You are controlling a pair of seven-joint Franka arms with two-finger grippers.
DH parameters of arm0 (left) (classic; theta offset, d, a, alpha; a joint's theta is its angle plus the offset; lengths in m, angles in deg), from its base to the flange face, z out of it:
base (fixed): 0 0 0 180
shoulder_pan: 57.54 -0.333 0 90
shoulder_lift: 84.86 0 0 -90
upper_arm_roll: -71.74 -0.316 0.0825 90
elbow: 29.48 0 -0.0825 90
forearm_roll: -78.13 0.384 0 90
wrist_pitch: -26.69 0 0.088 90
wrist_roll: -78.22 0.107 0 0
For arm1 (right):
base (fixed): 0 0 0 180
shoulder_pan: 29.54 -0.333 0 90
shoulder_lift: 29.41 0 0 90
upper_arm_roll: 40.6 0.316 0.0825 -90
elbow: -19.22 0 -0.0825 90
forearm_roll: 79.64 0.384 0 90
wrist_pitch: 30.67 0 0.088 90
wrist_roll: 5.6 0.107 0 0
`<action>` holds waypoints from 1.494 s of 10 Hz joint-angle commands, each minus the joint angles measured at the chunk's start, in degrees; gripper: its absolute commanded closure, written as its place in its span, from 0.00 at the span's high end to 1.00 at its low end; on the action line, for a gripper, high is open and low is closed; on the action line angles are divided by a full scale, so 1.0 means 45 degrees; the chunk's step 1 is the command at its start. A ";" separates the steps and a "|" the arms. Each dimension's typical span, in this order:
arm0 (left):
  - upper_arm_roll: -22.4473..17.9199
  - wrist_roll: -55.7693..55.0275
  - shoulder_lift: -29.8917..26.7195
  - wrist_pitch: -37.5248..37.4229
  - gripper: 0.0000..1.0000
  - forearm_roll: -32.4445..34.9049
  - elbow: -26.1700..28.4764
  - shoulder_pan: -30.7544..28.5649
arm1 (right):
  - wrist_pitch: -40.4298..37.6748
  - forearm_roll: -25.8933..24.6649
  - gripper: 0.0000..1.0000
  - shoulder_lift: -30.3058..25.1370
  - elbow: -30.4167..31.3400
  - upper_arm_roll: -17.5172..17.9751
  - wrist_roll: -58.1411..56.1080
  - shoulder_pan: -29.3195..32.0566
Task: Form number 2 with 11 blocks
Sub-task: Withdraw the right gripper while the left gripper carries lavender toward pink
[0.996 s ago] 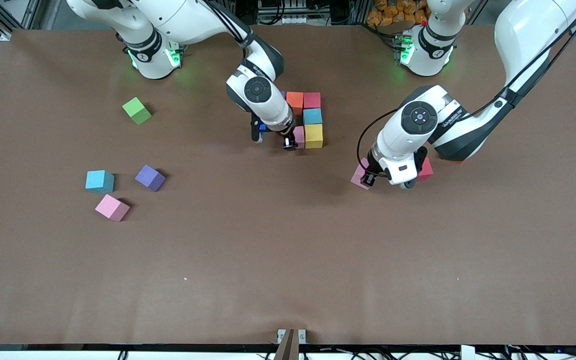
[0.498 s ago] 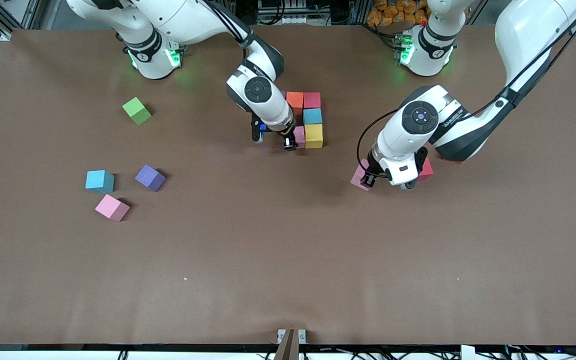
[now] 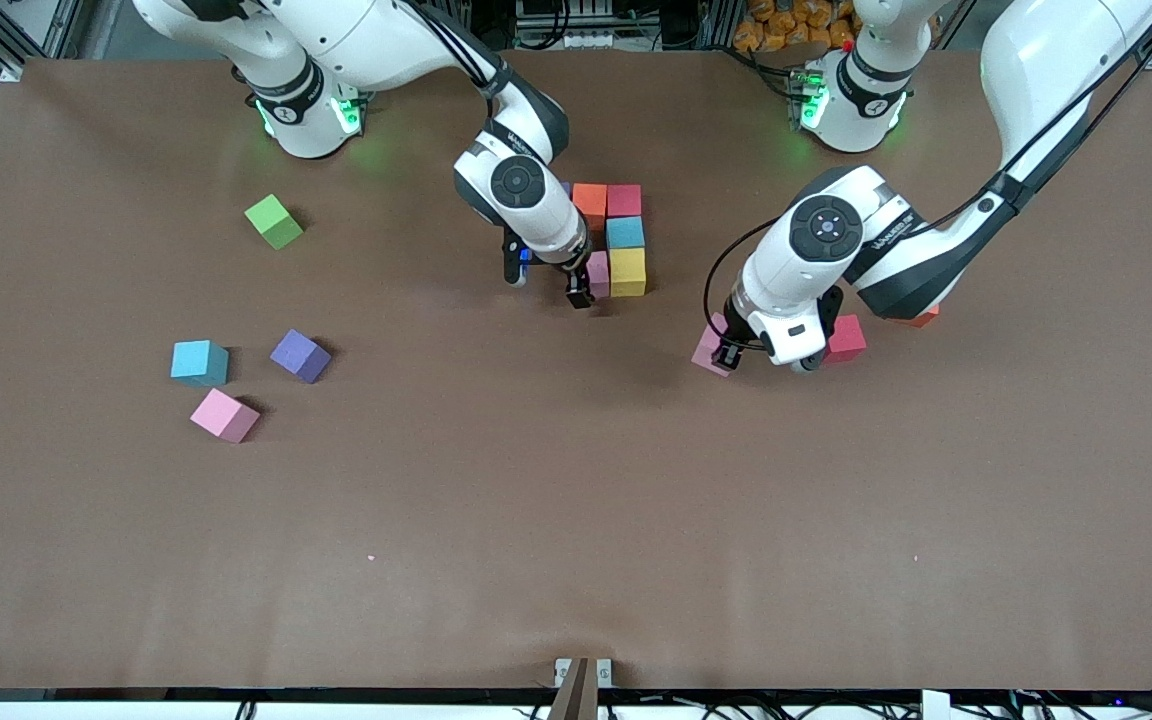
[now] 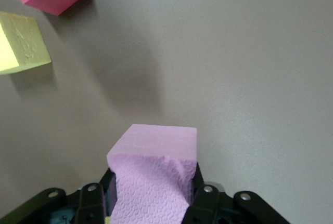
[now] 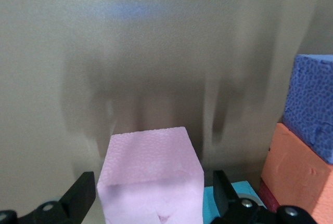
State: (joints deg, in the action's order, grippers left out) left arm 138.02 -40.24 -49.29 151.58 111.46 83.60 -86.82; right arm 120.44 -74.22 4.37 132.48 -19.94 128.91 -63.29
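The partly built number 2 lies near the robots' bases. It holds an orange block [image 3: 590,200], a red block [image 3: 623,199], a light blue block [image 3: 625,233], a yellow block [image 3: 627,272] and a pink block [image 3: 597,272], with a purple block [image 5: 312,104] beside the orange one. My right gripper [image 3: 581,290] stands open astride that pink block [image 5: 151,172], its fingers clear of both sides. My left gripper [image 3: 726,352] is shut on another pink block [image 4: 153,172], high over the table toward the left arm's end. A red block [image 3: 846,337] lies beside it.
A light blue block [image 3: 200,362], a purple block [image 3: 300,355] and a pink block [image 3: 224,415] lie loose toward the right arm's end, with a lime-green cube [image 3: 274,221] farther from the camera. A reddish block [image 3: 921,318] peeks from under the left arm. The left wrist view shows a yellow block [image 4: 21,42].
My right gripper has opened and let go of the pink block beside the yellow one. The left arm has shifted slightly toward the cluster with its pink block, uncovering more of the red block.
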 commanded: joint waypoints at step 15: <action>-0.0138 -0.4586 0.0081 -0.0233 0.36 -0.1448 -0.0810 0.3217 | -0.6929 -0.0247 1.00 -0.4220 -0.1378 0.0585 -0.7704 0.3513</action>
State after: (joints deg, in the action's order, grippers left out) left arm 138.13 -56.63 -49.18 151.55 106.32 81.95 -76.78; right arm 93.11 -74.75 -10.90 124.77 -18.37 103.06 -49.97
